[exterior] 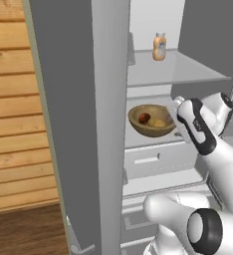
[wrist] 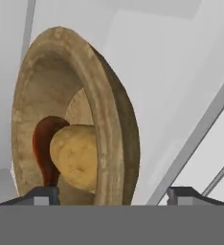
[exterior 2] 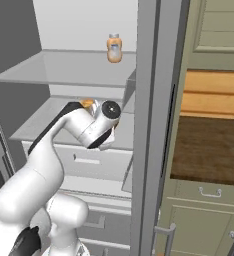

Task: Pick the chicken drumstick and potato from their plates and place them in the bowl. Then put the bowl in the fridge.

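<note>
The wooden bowl (exterior: 151,130) rests on the middle shelf of the open fridge (exterior: 198,74). Inside it lie the reddish-brown chicken drumstick (exterior: 144,118) and the yellowish potato (exterior: 158,122). My gripper (exterior: 175,118) is at the bowl's right rim. In the hand view the bowl (wrist: 104,110) looms close, with the potato (wrist: 75,155) in front of the drumstick (wrist: 42,143). The gripper (wrist: 116,194) is open, its fingertips (wrist: 47,194) standing wide on either side of the rim without touching it. From the right base view only a sliver of the bowl (exterior 2: 87,103) peeks past my hand. The plates are out of view.
A small orange jar (exterior: 160,46) stands on the upper shelf (exterior 2: 64,67). A white drawer (exterior: 153,159) sits just below the bowl's shelf. The grey fridge door (exterior: 73,124) hangs open on the left, and wooden cabinets (exterior 2: 214,90) flank the right side.
</note>
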